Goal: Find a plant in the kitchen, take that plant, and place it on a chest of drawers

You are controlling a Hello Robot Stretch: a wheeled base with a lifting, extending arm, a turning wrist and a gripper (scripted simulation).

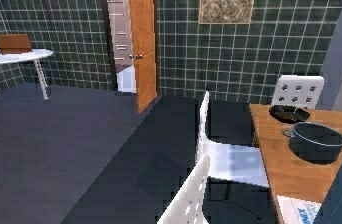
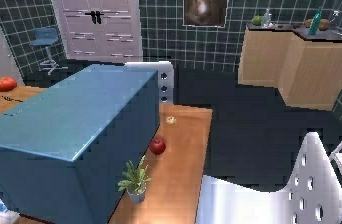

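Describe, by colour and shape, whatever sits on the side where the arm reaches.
A large blue box stands on a wooden table, with a small green potted plant and a round red fruit beside it. A white chair with holes in its back stands nearby.

Forward view: dark floor [image 1: 59,150] open across left and centre. Round white table [image 1: 19,56] far left by wall. Orange door [image 1: 143,50] ajar at centre. White chairs [image 1: 234,160] crowd wooden table [image 1: 289,165] at right.

Arm side view: large blue box [image 2: 74,125] covers most of tabletop [image 2: 184,150]. Small plant [image 2: 135,180] and red apple [image 2: 158,146] occupy narrow bare strip beside it. White chair [image 2: 309,185] obstructs lower right. Floor passage [image 2: 249,120] free before counter [image 2: 299,65].
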